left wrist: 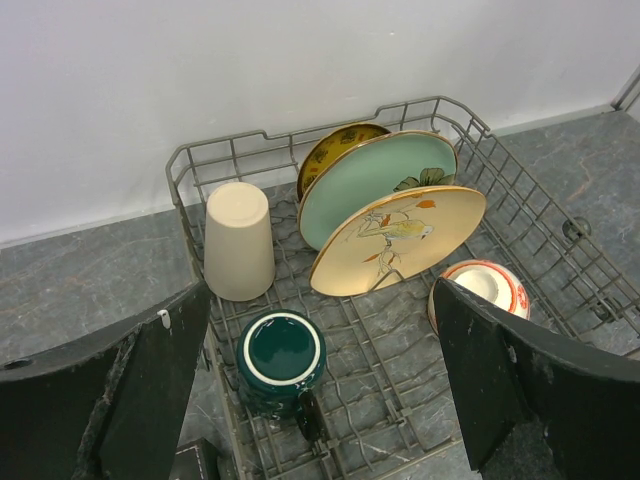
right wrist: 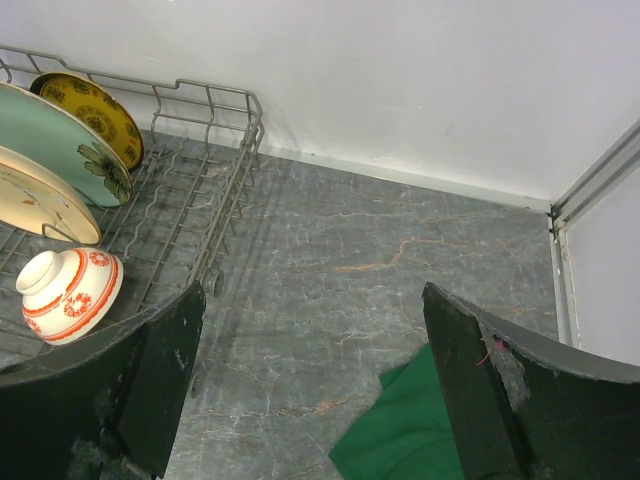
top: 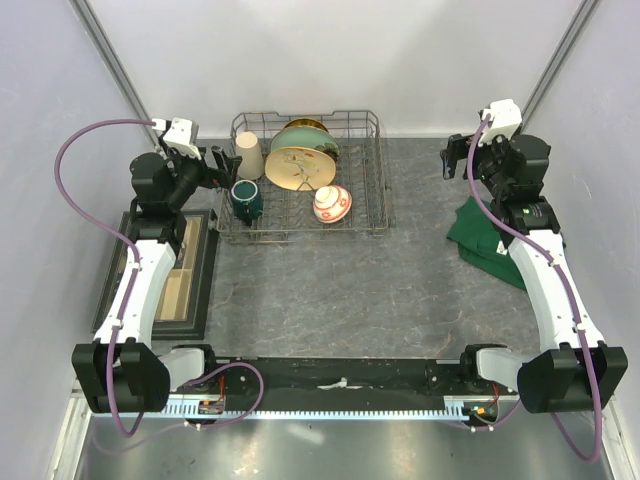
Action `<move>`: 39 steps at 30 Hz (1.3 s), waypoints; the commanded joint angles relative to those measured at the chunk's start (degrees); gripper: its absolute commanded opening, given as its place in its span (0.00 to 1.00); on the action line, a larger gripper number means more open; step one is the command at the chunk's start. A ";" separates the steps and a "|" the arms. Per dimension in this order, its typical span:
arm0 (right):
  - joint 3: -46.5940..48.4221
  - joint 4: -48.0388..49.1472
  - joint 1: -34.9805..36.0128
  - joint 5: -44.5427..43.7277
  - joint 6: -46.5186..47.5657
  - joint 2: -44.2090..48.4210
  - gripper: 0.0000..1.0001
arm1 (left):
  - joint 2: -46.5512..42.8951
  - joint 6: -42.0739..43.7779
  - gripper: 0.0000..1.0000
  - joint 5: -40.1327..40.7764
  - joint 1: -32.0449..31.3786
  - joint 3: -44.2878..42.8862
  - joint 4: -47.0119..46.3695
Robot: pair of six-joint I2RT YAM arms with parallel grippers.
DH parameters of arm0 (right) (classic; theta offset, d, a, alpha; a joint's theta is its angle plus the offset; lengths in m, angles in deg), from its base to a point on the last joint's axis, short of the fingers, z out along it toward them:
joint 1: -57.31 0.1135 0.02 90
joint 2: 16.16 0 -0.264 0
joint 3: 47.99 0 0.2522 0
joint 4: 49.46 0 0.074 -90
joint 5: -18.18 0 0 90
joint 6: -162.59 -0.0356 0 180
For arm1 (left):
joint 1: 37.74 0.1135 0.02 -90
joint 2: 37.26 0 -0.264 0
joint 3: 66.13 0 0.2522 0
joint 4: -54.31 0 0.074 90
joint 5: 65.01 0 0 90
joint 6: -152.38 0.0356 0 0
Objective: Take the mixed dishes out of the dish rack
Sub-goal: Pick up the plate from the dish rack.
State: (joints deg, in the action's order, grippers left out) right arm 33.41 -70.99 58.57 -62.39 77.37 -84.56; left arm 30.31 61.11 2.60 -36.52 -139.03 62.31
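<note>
Yellow plate (left wrist: 340, 143) mostly hidden behind green plate (left wrist: 375, 178). Bowl's (left wrist: 487, 285) near side covered by a finger (left wrist: 490, 390). Cream plate (right wrist: 35, 200) cut off by picture's left edge, green cloth (right wrist: 395, 435) by bottom edge.

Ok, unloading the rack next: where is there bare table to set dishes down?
The widest bare stretch is the grey tabletop in front of the dish rack, between the dark-framed tray and the green cloth. A narrower strip lies right of the rack. Inside the rack it is crowded.
</note>
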 commanded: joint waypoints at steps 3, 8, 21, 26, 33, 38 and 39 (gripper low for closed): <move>0.22 1.88 -0.03 1.20 0.94 0.46 0.98 | -0.77 -1.45 0.99 1.47 0.11 -0.98 -1.97; -0.05 1.88 -0.03 1.55 1.02 0.55 0.98 | -0.69 -1.01 0.99 1.04 0.11 -0.72 -2.06; -0.14 -0.58 -0.03 4.71 5.68 0.99 0.98 | 9.84 16.45 0.99 -10.21 -3.23 -17.13 13.66; 0.65 -2.95 -0.03 8.31 7.61 0.29 0.98 | 13.37 28.50 0.99 -14.08 -4.72 -20.49 17.42; 1.62 -6.73 -0.03 10.43 10.60 -0.94 0.98 | 21.81 43.71 0.98 -17.50 -5.96 -29.10 22.72; 1.10 -8.66 -0.03 10.43 12.18 -1.64 0.98 | 26.11 51.19 0.97 -25.32 -6.05 -30.60 21.85; 1.09 -8.84 -0.03 10.43 12.45 -1.82 0.98 | 26.82 53.46 0.96 -26.12 -6.13 -31.12 21.76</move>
State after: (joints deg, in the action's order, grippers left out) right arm 32.84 -79.05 58.57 -53.54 87.46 -85.87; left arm 54.68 103.22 -16.13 -42.38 -166.61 83.71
